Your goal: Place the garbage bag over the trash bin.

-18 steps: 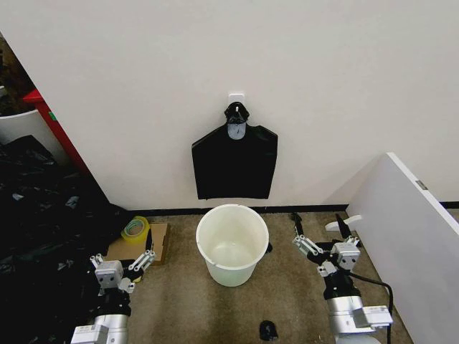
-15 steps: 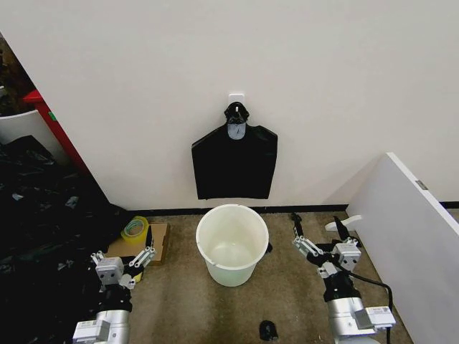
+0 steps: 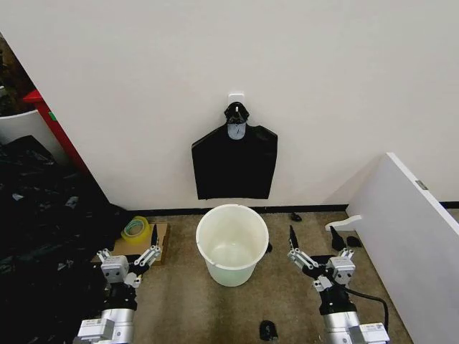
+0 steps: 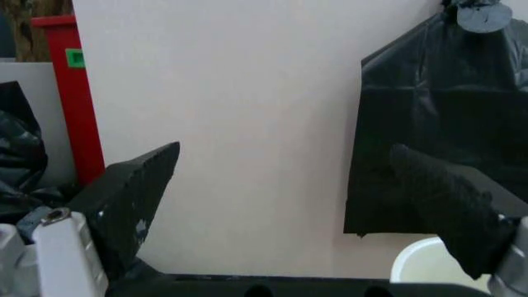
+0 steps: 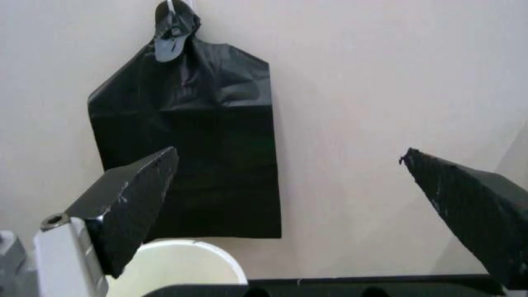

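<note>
The trash bin (image 3: 231,274) is a round white bucket standing upright and empty on the brown floor by the wall; its rim also shows in the left wrist view (image 4: 422,262) and the right wrist view (image 5: 177,265). Above it a bunch of black bags (image 3: 234,163) with a pinched neck hangs from a wall hook (image 4: 446,124) (image 5: 194,148). The garbage bag as a single bag is out of view. My left gripper (image 3: 130,247) is low on the bin's left, open and holding nothing. My right gripper (image 3: 313,241) is low on the bin's right, open too.
A big heap of black plastic sheeting (image 3: 36,215) covers the floor at the left. A yellow tape roll (image 3: 135,228) lies on cardboard (image 3: 159,240) near my left gripper. A white panel (image 3: 412,236) slants at the right. Small black objects (image 3: 267,330) lie on the floor.
The right gripper has drawn back toward me, lower in the head view; the left shifted slightly right, the right slightly left. The bin and the hanging bags have not moved.
</note>
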### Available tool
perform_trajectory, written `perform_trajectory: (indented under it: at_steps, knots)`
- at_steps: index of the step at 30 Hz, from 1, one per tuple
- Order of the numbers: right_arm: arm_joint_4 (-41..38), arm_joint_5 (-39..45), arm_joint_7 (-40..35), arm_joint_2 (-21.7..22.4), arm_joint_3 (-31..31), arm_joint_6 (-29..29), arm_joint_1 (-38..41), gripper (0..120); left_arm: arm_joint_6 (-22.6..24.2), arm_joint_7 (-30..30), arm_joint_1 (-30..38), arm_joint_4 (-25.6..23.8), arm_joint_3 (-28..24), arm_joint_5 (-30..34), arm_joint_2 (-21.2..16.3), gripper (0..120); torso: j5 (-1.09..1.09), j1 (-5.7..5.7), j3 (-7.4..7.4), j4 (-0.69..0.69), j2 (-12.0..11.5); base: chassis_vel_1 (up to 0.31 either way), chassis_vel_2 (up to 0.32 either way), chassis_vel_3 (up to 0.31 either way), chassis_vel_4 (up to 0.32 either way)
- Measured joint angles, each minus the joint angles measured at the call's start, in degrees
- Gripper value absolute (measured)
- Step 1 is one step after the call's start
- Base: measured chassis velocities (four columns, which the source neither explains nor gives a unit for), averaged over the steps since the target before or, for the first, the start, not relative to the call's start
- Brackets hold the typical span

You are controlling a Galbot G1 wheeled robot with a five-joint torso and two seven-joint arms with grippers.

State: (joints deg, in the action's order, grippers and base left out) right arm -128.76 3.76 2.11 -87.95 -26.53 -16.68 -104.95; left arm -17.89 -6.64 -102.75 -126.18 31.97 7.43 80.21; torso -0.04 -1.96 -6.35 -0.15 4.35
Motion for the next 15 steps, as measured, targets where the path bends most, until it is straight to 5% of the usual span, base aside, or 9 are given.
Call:
perform_trajectory:
  at_steps: [8, 15]
  knots:
    - [0.20, 6.42, 0.27, 1.30, 2.10, 2.41, 1.29, 100, -0.68, -0.08, -0.05, 0.66, 0.44, -0.18, -0.12, 100, 0.00, 0.00, 0.00, -0.01, 0.00, 0.000, 0.000, 0.000, 0.000]
    - [0.13, 19.98, 1.30, 5.00, 4.50, 8.35, 7.22, 100, -2.03, 0.65, -0.43, 0.94, 0.99, 0.37, -0.62, 100, 0.01, 0.00, 0.00, 0.01, 0.00, 0.000, 0.000, 0.000, 0.000]
